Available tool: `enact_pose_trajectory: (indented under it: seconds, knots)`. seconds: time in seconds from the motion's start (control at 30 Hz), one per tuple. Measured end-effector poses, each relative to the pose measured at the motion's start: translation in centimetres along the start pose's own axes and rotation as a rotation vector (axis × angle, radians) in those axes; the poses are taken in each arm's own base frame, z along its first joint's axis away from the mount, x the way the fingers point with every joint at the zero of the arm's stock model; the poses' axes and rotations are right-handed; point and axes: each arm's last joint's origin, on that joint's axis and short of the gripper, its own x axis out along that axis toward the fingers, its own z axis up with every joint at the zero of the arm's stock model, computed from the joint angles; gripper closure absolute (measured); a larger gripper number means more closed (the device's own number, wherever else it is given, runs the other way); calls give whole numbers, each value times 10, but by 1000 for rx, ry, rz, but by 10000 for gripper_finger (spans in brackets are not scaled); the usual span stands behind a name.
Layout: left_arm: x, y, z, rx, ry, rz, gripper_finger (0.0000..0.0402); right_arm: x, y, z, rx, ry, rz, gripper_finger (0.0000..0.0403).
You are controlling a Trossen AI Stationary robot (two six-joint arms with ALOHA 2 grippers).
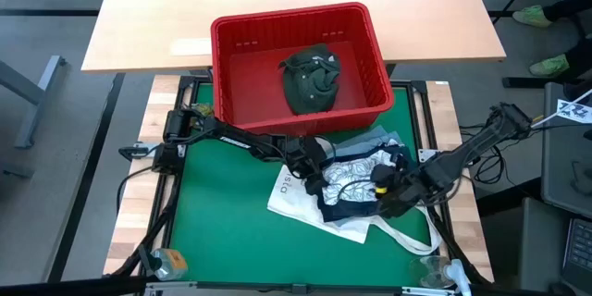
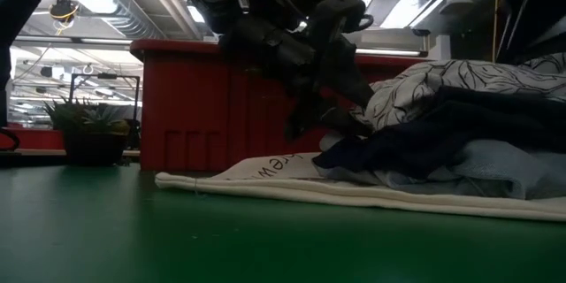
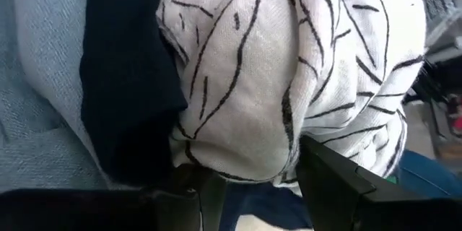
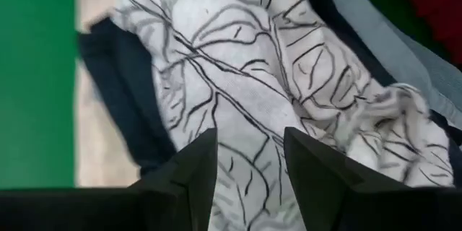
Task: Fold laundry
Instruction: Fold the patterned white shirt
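A pile of laundry lies on the green mat at right. Its top piece is a white garment with dark leaf print. Under that are a navy piece and light blue denim, all resting on a white tote bag. A dark olive garment lies inside the red basket. My left gripper is at the pile's left end, part open at the white garment. My right gripper stands open over the pile's right part, with the leaf print below its fingers. My left gripper holds its two fingers apart at a bunched bulge of the white leaf-print garment. The fingers come from the table's left, slanting down. The rest of the garment lies on the navy and denim pieces.
The red basket stands at the mat's far edge, right behind the pile. The tote's long handles trail toward the near right corner. Bare green mat lies to the left of the pile and in front of it.
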Motion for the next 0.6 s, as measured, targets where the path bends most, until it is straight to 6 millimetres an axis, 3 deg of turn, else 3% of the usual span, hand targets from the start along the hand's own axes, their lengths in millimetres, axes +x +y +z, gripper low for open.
enact_pose_trajectory:
  seconds: [0.3,0.6]
  knots:
    - [-14,-13,6,-3,-53,36,250,40,19,-10,-78,206,-111,244]
    - [-36,-20,4,30,32,97,250,41,20,-11,-78,236,-101,244]
